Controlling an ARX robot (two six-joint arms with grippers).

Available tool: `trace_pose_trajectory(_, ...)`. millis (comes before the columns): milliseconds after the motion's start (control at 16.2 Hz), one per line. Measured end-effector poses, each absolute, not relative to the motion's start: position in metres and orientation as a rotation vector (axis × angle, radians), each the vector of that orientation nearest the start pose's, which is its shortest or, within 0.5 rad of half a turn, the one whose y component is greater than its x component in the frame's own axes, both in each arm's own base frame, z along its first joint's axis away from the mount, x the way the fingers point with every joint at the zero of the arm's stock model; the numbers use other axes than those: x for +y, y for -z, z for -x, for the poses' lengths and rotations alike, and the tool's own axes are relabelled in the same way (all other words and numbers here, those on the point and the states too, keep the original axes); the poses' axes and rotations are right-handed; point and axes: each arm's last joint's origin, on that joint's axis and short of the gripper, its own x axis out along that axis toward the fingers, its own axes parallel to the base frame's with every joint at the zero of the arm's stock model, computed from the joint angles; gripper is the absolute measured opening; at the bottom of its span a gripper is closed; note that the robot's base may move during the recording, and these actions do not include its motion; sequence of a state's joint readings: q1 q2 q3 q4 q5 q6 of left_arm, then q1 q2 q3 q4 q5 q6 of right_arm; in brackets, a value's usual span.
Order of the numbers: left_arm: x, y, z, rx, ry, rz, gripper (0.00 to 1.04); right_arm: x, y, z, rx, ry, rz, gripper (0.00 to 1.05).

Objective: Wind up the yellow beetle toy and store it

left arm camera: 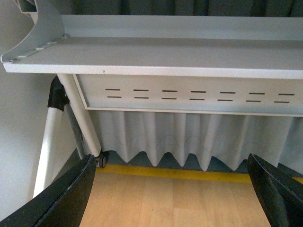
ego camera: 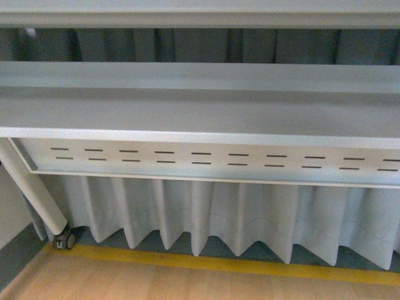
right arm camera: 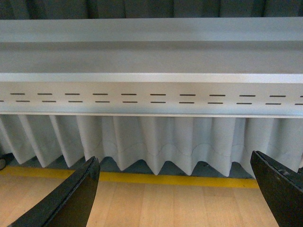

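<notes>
Both the left fingers (left arm camera: 71, 194) and the right fingers (right arm camera: 71, 198) are hanging wide apart and empty, facing a grey surface (ego camera: 187, 106) above a pleated curtain (ego camera: 219, 212). Where the yellow beetle toy is lying cannot be told.

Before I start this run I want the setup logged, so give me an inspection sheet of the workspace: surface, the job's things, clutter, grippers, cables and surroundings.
Surface: grey table top, seen from low at a shallow angle; nothing seen on the strip in view.
Job's things: yellow beetle toy not seen in any view.
Clutter: nothing seen.
Grippers: left gripper open and holding nothing; right gripper open and holding nothing; both face the table's front.
Cables: nothing seen.
Surroundings: slotted panel under the table top, pleated grey curtain behind it, yellow floor stripe, wooden floor, slanted table leg ending in a caster wheel.
</notes>
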State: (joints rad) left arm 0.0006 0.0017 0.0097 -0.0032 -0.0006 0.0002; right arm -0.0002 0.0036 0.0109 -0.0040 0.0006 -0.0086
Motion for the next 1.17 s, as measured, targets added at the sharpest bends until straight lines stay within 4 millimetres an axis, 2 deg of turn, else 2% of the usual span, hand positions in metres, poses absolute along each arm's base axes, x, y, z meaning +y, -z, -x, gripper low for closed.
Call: trace_pose_trajectory(1175, 0.0001, -0.1664, -0.0972, -0.005, -0.001, 0.000, 0.98, 0.0000, -0.1665, -0.0973, -0.003, 0.001, 0.009, 0.98)
